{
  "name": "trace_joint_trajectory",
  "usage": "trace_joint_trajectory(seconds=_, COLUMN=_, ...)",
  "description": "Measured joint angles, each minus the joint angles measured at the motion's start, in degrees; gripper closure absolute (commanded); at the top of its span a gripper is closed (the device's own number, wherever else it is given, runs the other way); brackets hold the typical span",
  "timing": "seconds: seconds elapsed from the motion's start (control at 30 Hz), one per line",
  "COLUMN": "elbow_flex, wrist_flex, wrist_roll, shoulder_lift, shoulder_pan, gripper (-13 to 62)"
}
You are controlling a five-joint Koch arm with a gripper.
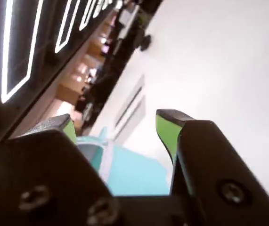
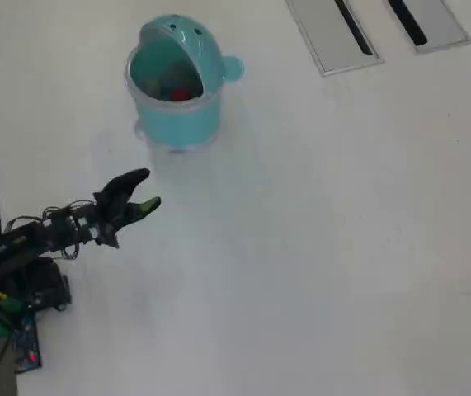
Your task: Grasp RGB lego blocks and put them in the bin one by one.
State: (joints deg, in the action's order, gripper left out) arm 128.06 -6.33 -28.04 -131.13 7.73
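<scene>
Claw (image 2: 148,191) empty, jaws apart, lower left of overhead view; red block (image 2: 181,93) visible inside bin (image 2: 177,124); no loose blocks on table (image 2: 342,247), task likely near done.

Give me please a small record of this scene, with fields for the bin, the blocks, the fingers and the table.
bin: round light-teal plastic bin, lid flipped open, standing upright on the table
blocks: small red plastic block lies inside the bin; no blocks seen loose on the table
fingers: green-padded fingers are spread apart, with nothing between them
gripper place: gripper is below and left of the bin in the overhead view, apart from it
table: white table, with two flat grey panels with black slots at the top
</scene>
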Motion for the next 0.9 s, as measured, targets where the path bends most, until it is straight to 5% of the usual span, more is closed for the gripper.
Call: trace_joint_trajectory(seconds=0.9, elbow_flex=36.8, wrist_flex=28.8, wrist_roll=11.1, shoulder_lift=0.0, shoulder_pan=-8.9, gripper=18.5)
